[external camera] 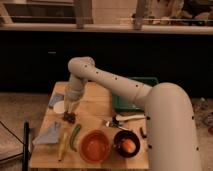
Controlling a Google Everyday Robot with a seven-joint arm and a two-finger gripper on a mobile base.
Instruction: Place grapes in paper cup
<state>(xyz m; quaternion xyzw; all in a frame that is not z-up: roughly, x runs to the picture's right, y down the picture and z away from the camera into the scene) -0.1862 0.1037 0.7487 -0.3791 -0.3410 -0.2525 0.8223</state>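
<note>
The grapes [69,118] are a small dark bunch at the left of the wooden table [95,112]. The paper cup [59,107] is a short white cup just to the left of the grapes and a little further back. My gripper [70,112] reaches down from the pale arm [107,80] and sits right over the grapes, beside the cup's right rim. The gripper's tip merges with the dark bunch, so I cannot tell whether it touches the grapes.
An orange bowl [95,145] and a dark bowl holding an orange fruit [127,145] stand at the front. A green tray [134,95] is at the back right. A banana [62,145], a green vegetable [75,136], a blue cloth [49,134] and metal utensils [122,119] lie around.
</note>
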